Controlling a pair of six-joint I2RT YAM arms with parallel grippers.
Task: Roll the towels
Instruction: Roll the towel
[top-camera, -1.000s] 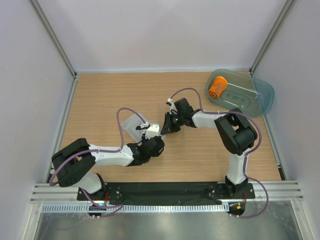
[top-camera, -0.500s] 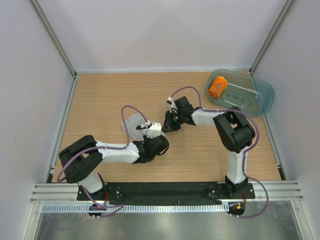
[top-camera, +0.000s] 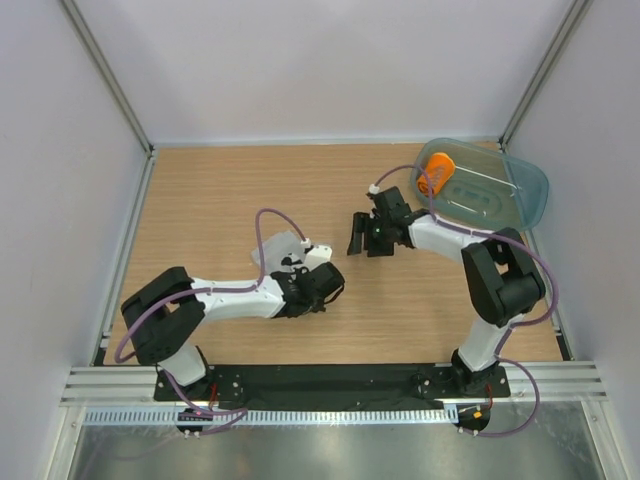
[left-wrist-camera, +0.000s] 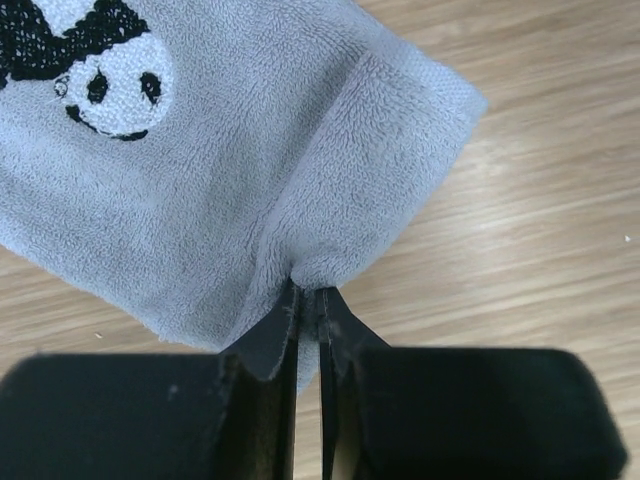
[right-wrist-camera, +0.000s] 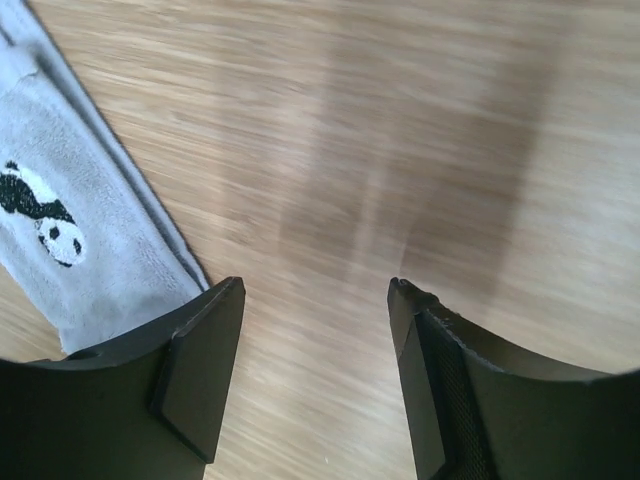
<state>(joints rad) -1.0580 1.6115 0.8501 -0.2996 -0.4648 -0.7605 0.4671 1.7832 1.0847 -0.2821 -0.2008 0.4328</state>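
Observation:
A light grey towel with a panda motif lies on the wooden table, partly folded. My left gripper is shut on a bunched fold at the towel's near edge; in the top view it sits at the towel's right side. My right gripper hovers open to the right of the towel, with only bare wood between its fingers. The grey towel shows at the left of the right wrist view. The orange towel is rolled and lies inside the tub.
A translucent blue-green tub stands at the back right corner. Grey walls with metal posts enclose the table on three sides. Both arm bases sit on a black rail at the near edge.
My right gripper opened, let go of the grey towel and moved right, away from it. My left gripper closed on the towel's edge and shifted slightly right.

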